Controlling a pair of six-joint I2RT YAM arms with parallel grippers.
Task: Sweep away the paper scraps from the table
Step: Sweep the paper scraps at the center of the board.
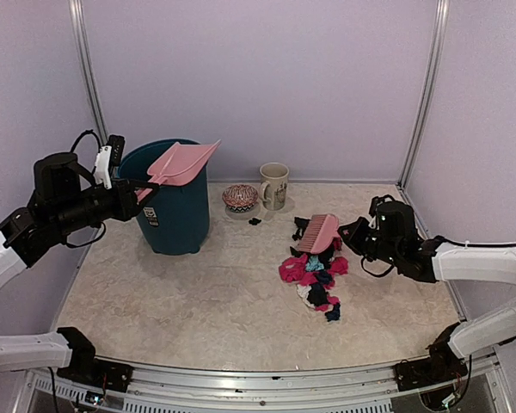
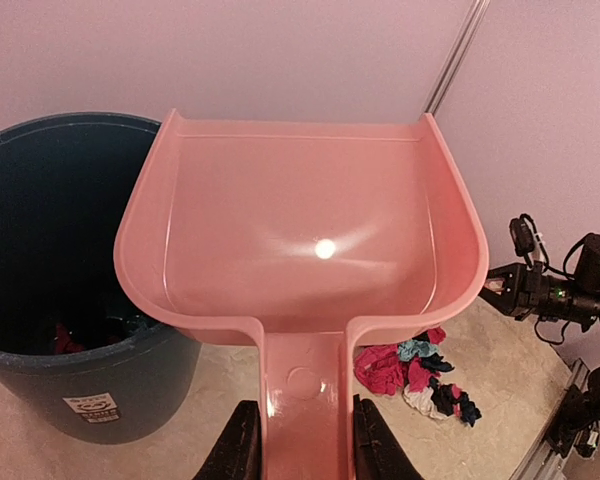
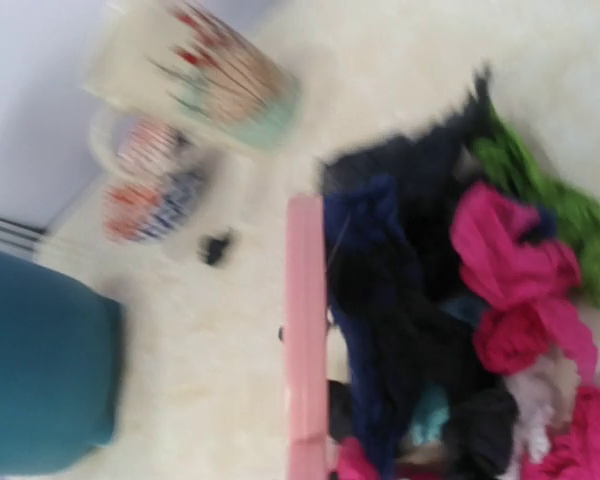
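A pile of paper scraps (image 1: 314,275) in pink, black, navy, teal and green lies right of centre on the table (image 1: 198,301). The pile shows in the left wrist view (image 2: 410,370) and, blurred, in the right wrist view (image 3: 460,300). My right gripper (image 1: 351,234) is shut on a pink brush (image 1: 318,232), which is moving above the pile. My left gripper (image 2: 300,440) is shut on the handle of a pink dustpan (image 2: 300,230), held up over the rim of the teal bin (image 1: 174,215). The pan looks empty. One black scrap (image 1: 254,221) lies apart.
A patterned mug (image 1: 274,185) and a small striped bowl (image 1: 240,198) stand at the back centre, near the stray scrap. A few coloured scraps (image 2: 65,340) lie in the bottom of the bin. Lilac walls close off the back and both sides.
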